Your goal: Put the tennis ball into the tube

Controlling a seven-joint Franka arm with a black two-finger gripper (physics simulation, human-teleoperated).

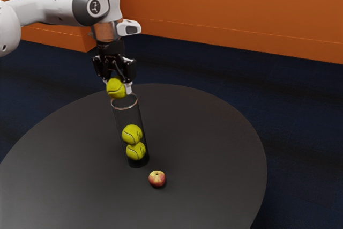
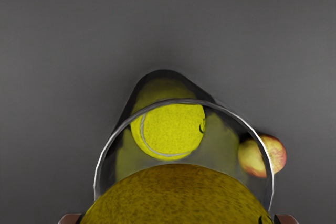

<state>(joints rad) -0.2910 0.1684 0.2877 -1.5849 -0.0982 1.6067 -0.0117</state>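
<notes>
1. So my pincer (image 1: pixel 118 86) is closed on a tennis ball (image 1: pixel 116 88), one finger (image 1: pixel 128 88) on each side. They're parted by the width of the ball, so no, not pressed together.
2. The ball's up in the air by the mouth of the clear tube (image 1: pixel 128 116), just above the rim (image 1: pixel 125 108) and a bit toward the exterior view's left. Definitely not inside. From the wrist view, it covers part of the rim.
3. Tube's standing upright on the round, dark tabletop (image 1: pixel 214 143). It's got two more balls in it, one stacked on the other: upper ball (image 1: pixel 132 134), lower ball (image 1: pixel 136 151). Both are yellow like mine.
4. There's also a red and yellow apple (image 1: pixel 157 179) on the tabletop, near the tube's base but not touching it.
5. Backdrop, if anyone cares: orange wall (image 1: pixel 241 14), dark blue floor (image 1: pixel 300 116).
</notes>
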